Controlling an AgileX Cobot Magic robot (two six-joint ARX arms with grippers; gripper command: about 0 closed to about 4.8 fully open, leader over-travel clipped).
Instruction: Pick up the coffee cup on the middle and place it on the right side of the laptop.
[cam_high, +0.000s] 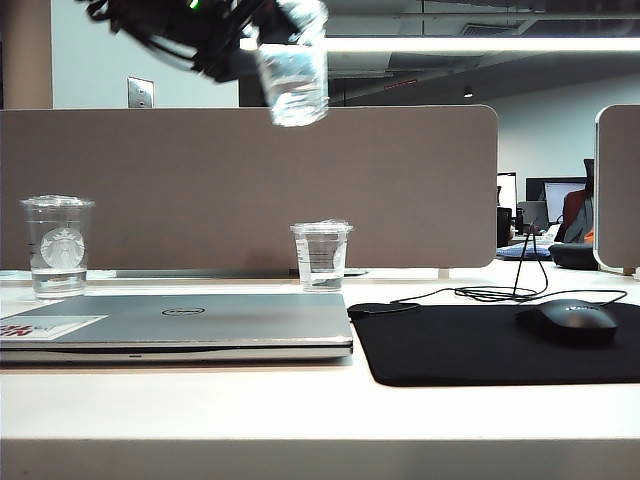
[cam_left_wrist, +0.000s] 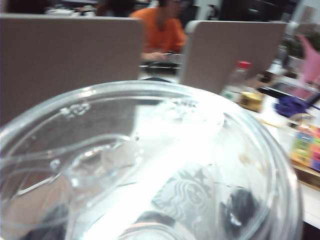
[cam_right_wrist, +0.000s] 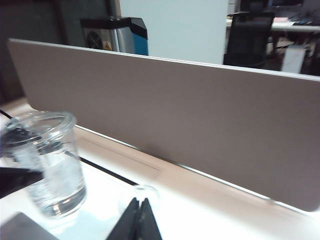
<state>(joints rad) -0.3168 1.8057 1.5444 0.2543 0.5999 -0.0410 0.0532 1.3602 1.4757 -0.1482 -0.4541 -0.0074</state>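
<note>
At the far left of the worktop (cam_high: 300, 400) we see a clear cup with a round white logo (cam_high: 58, 245). It stands upright behind the laptop's left end and holds a little water. The laptop (cam_high: 180, 325) lies closed and flat in front of it, with a dark round logo on the lid and a white sticker with red print (cam_high: 50, 327) at its near left corner.

High above the laptop, against the top edge of the exterior view, the left gripper (cam_high: 255, 40) has its jaws around a lifted cup (cam_high: 292, 75). This is a clear cup hanging tilted in mid-air with water in it. In the left wrist view its lid (cam_left_wrist: 150, 150) fills nearly the whole picture, and a pale printed emblem shows through the plastic.

Further right, the coffee cup (cam_high: 321, 255) stands upright on the worktop just behind the laptop's right rear corner, in front of the grey divider (cam_high: 250, 180). Its lid is on, a white label strip shows on its side and a little water sits at the bottom. Nothing touches it.

To the right of the laptop lies a black mouse pad (cam_high: 470, 350) with a black mouse (cam_high: 567, 320) on it, and a dark cable (cam_high: 500, 293) trails behind.

The right gripper (cam_right_wrist: 138, 220) appears only in its own wrist view. Its jaws are pressed together and empty, above the pale worktop near the divider.
</note>
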